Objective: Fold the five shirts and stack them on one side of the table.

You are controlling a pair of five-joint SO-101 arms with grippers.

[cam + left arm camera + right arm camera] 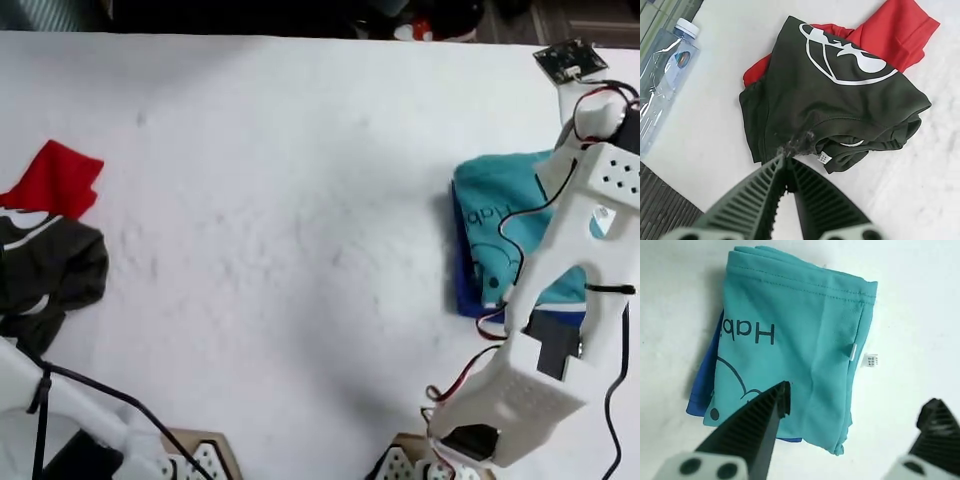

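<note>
A crumpled dark green shirt (840,100) with a white print lies on a red shirt (900,30) at the table's left edge; the high view has the same dark shirt (55,265) and red shirt (60,175). My left gripper (788,162) is shut and empty above the dark shirt's near edge. At the right, a folded teal shirt (805,340) rests on a folded blue shirt (702,390). My right gripper (857,415) hangs open above the teal shirt (495,210), with nothing between its fingers.
A clear plastic water bottle (665,75) lies beside the table's left edge, near the dark shirt. The white right arm (560,300) reaches over the folded pile. The white table (300,220) lies bare between the two piles.
</note>
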